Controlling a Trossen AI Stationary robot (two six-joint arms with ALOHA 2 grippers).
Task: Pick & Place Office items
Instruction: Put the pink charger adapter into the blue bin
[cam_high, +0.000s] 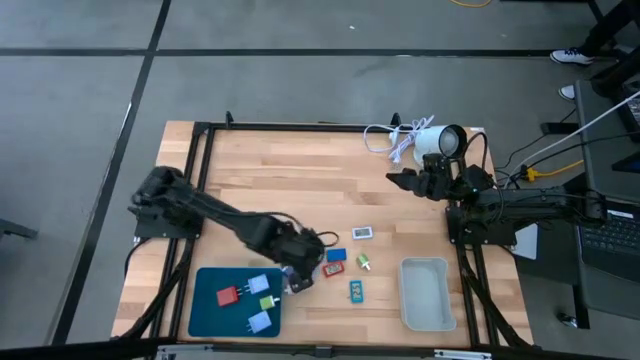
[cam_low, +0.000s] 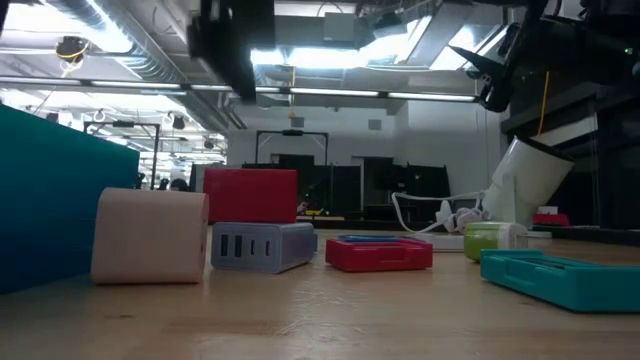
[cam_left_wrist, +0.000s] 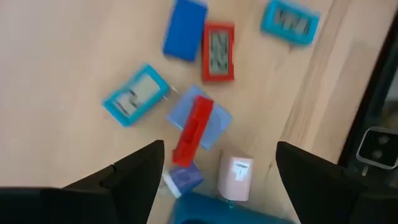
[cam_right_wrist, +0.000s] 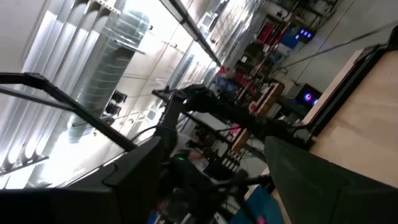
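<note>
The office items are small coloured pieces. Several lie on the blue tray (cam_high: 215, 315) at the near left. Others lie loose on the wood: a blue one (cam_left_wrist: 185, 30), a red one (cam_left_wrist: 218, 51), two teal ones (cam_left_wrist: 289, 22) (cam_left_wrist: 134, 94), a pale pink one (cam_left_wrist: 235, 177), and a red piece (cam_left_wrist: 194, 127) resting on a light blue one (cam_left_wrist: 217, 118). My left gripper (cam_left_wrist: 217, 171) (cam_high: 303, 268) hovers open above the red piece, just right of the tray, fingers pointing steeply down. My right gripper (cam_high: 400, 180) (cam_right_wrist: 217, 168) waits open at the far right, raised.
A white bin (cam_high: 425, 292) stands at the near right. A white lamp (cam_high: 440, 140) with its cord lies at the far right, close to the right arm. A black frame (cam_high: 200, 130) runs round the table. Bare wood lies at the table's middle and far left.
</note>
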